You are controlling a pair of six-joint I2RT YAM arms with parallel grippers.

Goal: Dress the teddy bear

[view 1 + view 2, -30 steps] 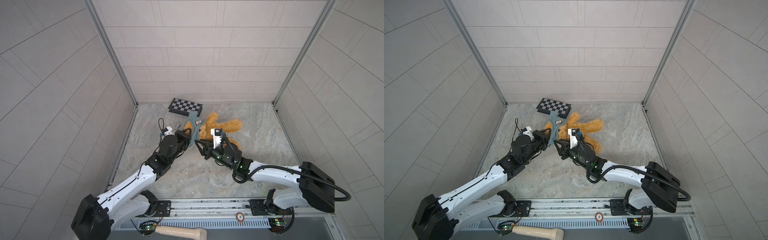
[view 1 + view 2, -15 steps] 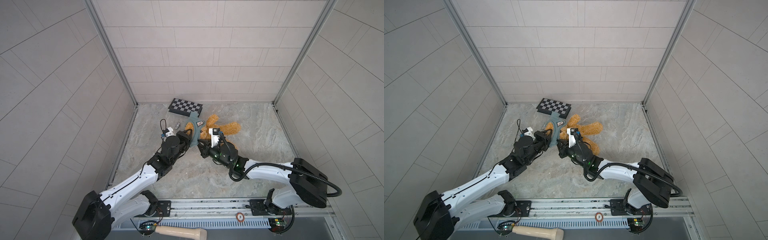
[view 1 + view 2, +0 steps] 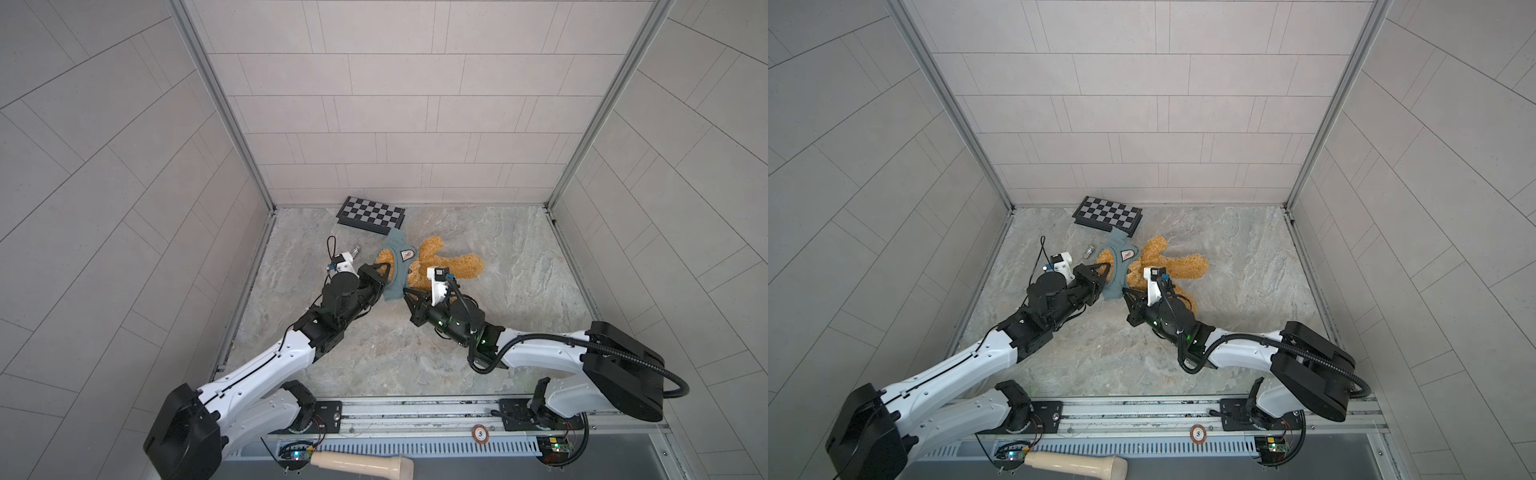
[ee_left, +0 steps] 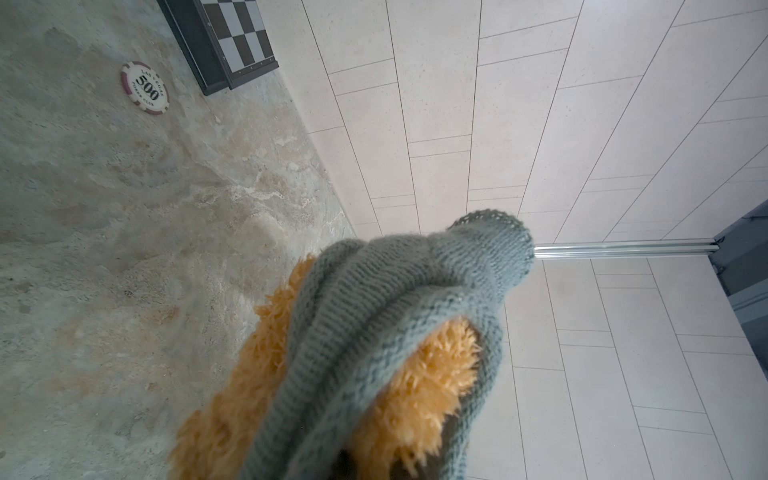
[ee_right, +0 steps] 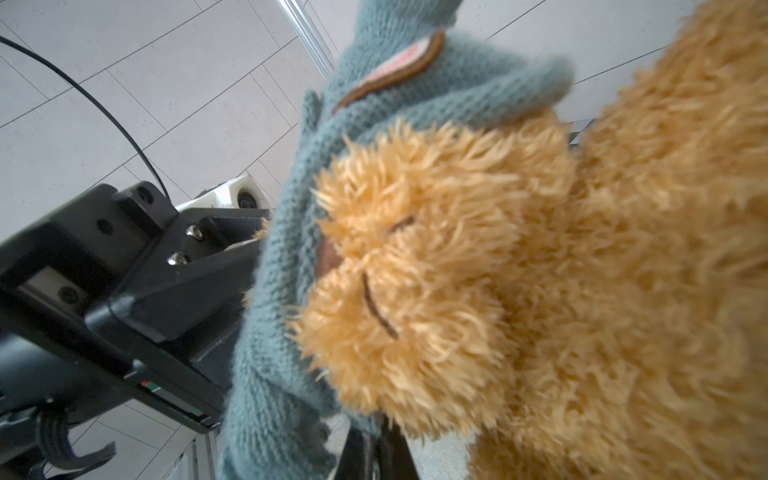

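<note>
The teddy bear lies on the marble floor in both top views, with a grey-blue knitted sweater bunched over its head. My left gripper is shut on the bear's head. In the left wrist view the sweater and bear fur hide the jaws. My right gripper is shut on the sweater's lower edge below the bear's muzzle. Its dark fingertips pinch the knit.
A folded chessboard lies against the back wall. A small metal object sits left of the bear, and a poker chip lies near the board. A wooden handle lies below the front rail.
My right gripper's jaws have gone from partly open to shut on the sweater's edge. The left gripper has kept its grip, and both arms have barely moved.
</note>
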